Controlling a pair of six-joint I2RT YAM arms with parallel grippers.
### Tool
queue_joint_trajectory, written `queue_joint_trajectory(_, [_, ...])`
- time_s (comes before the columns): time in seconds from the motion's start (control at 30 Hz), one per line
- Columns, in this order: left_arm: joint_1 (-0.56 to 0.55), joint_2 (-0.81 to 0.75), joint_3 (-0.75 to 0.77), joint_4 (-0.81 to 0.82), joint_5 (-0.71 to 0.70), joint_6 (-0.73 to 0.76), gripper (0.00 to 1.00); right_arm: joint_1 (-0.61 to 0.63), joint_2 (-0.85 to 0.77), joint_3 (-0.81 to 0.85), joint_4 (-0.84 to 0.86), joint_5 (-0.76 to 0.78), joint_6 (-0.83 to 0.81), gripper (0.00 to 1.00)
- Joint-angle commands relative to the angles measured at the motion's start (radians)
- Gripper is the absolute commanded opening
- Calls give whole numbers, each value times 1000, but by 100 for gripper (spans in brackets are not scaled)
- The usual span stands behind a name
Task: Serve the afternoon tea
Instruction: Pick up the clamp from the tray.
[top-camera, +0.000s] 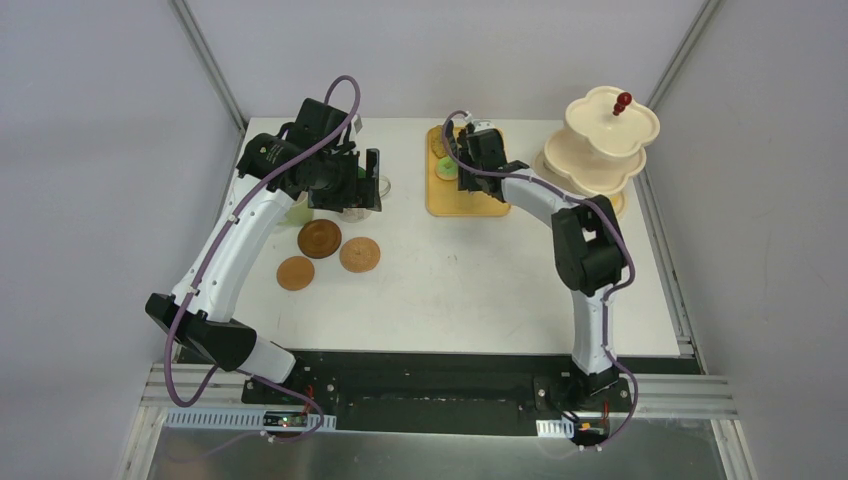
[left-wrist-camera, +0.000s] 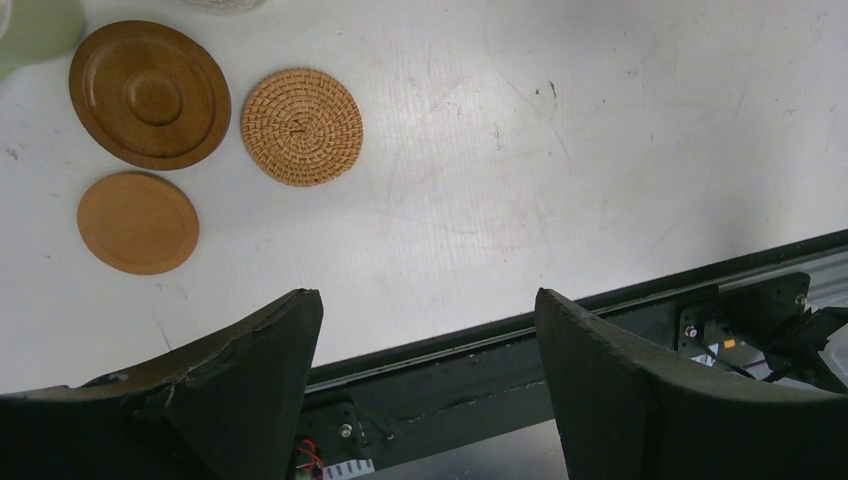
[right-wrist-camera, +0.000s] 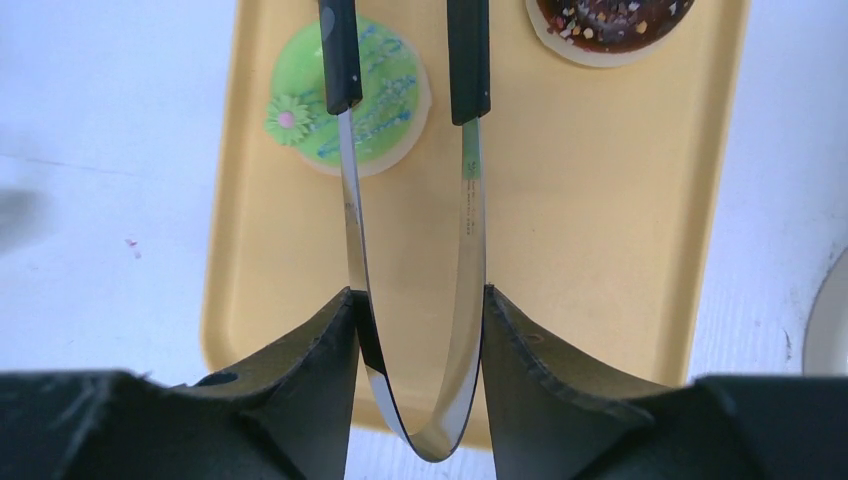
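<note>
While the left hand (left-wrist-camera: 428, 300) hangs released above the left half of the counter (top-camera: 450, 290), its dark fingers (left-wrist-camera: 250, 370) spread wide with nothing between them, three round coasters lie flat off to one side of it, well apart from the fingertips and nearer the near edge. The dark wooden coaster (left-wrist-camera: 150, 95) lies farthest back, the woven coaster (left-wrist-camera: 302, 127) just beside it, and the pale wooden coaster (left-wrist-camera: 138, 222) closest to the near edge. By the middle of the far edge sits the yellow tray (right-wrist-camera: 590, 200), its long axis running from far edge to near edge. On it lie the green pastry (right-wrist-camera: 395, 100), iced with a small flower, and the chocolate pastry (right-wrist-camera: 610, 25) to its right. The right hand (right-wrist-camera: 418, 295) is clenched on the black tongs (right-wrist-camera: 468, 60), pinching the steel arms near their bend. The tongs run along the tray's length, tips pointing away from the hand toward the far edge. The tips stand apart, one over the green pastry and the other at its right rim; whether they touch it I cannot tell. At the far right corner the three-tier stand (top-camera: 600, 140) is upright, its red knob (top-camera: 623, 99) on top.
</note>
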Motion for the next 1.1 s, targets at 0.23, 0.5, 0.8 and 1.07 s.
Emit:
queue_joint_trajectory(0.23, [24,48,63,73,144,-153,81,3,-282,-118,-22,-63,-9,27])
queue_joint_trajectory(0.5, [69,108,-84,426,366,-547,81,40,-486,-234,-59,-124,16,27])
queue_joint_trajectory(0.8, [20,140,-218,784,210,-752,78,152,-655,-326,-110,-99,111,26])
queue_joint_trajectory(1.07, [-9,183,-239,763,116,-858,80,230,-671,-337,-123,-50,121,25])
